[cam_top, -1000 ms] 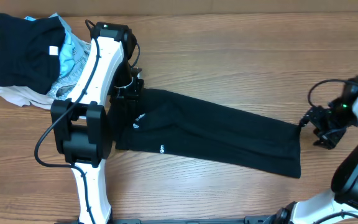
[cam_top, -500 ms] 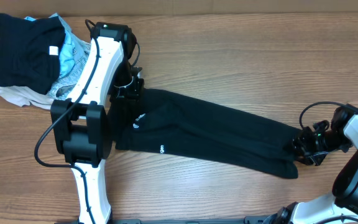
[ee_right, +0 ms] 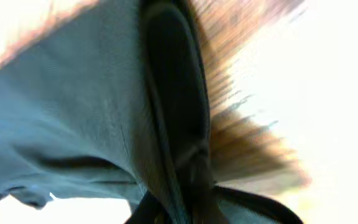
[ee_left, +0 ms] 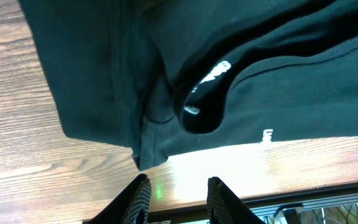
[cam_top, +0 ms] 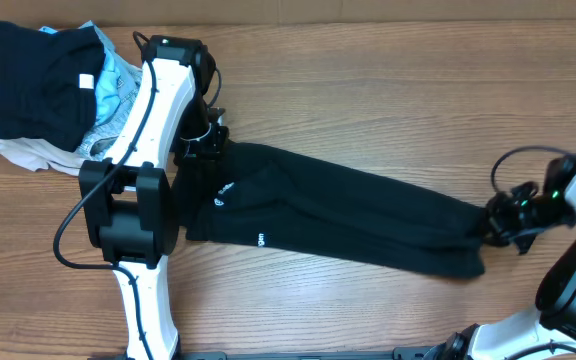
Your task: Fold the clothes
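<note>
At the right gripper (cam_top: 496, 222), one end of the black T-shirt (cam_top: 348, 215) meets the fingers. The wrist view is too blurred to tell whether they are clamped on cloth. The shirt lies as a long narrow band across the table (cam_top: 388, 90). Its other end is just ahead of the left gripper (ee_left: 178, 183), whose fingers stand apart and empty. The fabric looks light and limp, likely to sag or unfold when lifted, so pinching through all layers at the end corners seems best. The pile of other clothes (cam_top: 48, 95) sits well apart from the right gripper, beside the left arm.
</note>
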Action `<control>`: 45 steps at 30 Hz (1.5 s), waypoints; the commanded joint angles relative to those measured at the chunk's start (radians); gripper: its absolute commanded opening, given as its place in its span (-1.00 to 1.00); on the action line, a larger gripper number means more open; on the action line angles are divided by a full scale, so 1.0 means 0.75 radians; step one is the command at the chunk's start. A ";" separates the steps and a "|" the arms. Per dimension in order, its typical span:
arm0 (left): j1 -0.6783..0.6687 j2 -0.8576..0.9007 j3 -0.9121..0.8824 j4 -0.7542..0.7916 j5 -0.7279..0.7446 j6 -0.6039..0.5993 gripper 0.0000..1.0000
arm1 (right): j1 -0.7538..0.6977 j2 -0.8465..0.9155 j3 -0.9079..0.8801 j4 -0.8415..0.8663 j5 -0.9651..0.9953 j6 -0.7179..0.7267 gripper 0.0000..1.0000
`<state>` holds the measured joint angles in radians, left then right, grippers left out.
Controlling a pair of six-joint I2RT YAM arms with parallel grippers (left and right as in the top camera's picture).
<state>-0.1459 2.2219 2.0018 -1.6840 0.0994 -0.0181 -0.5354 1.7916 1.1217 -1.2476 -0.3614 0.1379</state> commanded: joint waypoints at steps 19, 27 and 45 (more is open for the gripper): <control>0.031 -0.011 -0.005 0.012 -0.003 0.024 -0.33 | 0.650 -0.284 0.140 0.073 0.167 0.379 -0.92; 0.031 -0.011 -0.005 0.012 -0.004 0.024 -0.32 | 0.991 -0.214 0.082 0.287 0.184 0.562 -0.92; 0.100 -0.011 -0.005 0.123 -0.104 -0.096 -0.20 | 0.945 -0.176 0.107 0.325 0.217 0.548 -0.84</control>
<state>-0.1135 2.2219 2.0014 -1.6184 0.0467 -0.0460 0.1928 1.6745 1.2045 -1.0008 -0.2184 0.5640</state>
